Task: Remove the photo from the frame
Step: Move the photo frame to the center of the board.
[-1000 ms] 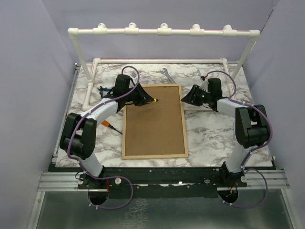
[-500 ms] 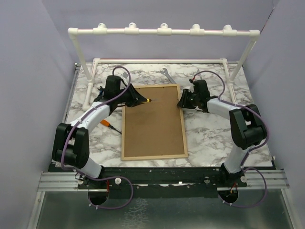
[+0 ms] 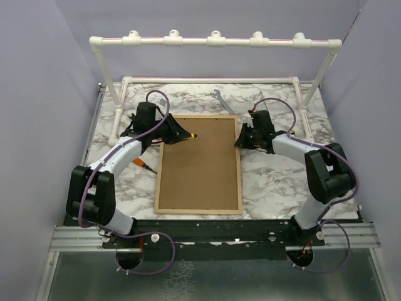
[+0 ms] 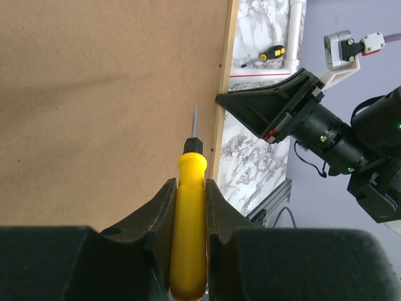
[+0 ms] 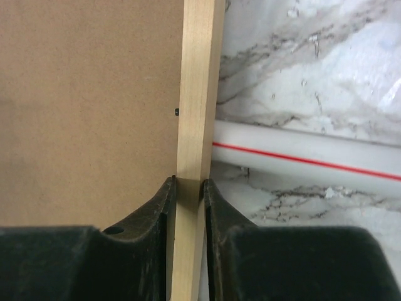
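Marble-topped table (image 3: 276, 182) between lilac walls, white pipe rack (image 3: 213, 41) across the far edge. At far left, orange-handled screwdriver (image 3: 143, 164) loose on the marble. Next, left gripper (image 3: 183, 134) closed around a yellow screwdriver (image 4: 190, 219), blade out over the upper part of the frame (image 3: 199, 164) and aimed toward the other arm; contact with the board not clear. Frame face down mid-table, brown back up. At right, right gripper (image 3: 239, 139) pinching the frame's right wooden rail near the top corner. Photo not visible anywhere; judged to be under the back board, inside the frame. Progress, as a judgement: early. Tool in hand, frame steadied, back not lifted, photo not out. Left to do: freeing the back, lifting it, drawing out the print. Overhead view alone: whole layout, wrench (image 3: 220, 99) beyond the frame. Left wrist view alone: blade and tip, plus a black-and-yellow screwdriver (image 4: 273, 53) by the pipe. Right wrist view alone: both fingers tight against the rail, small dark fastener (image 5: 177, 111) at the board's edge.
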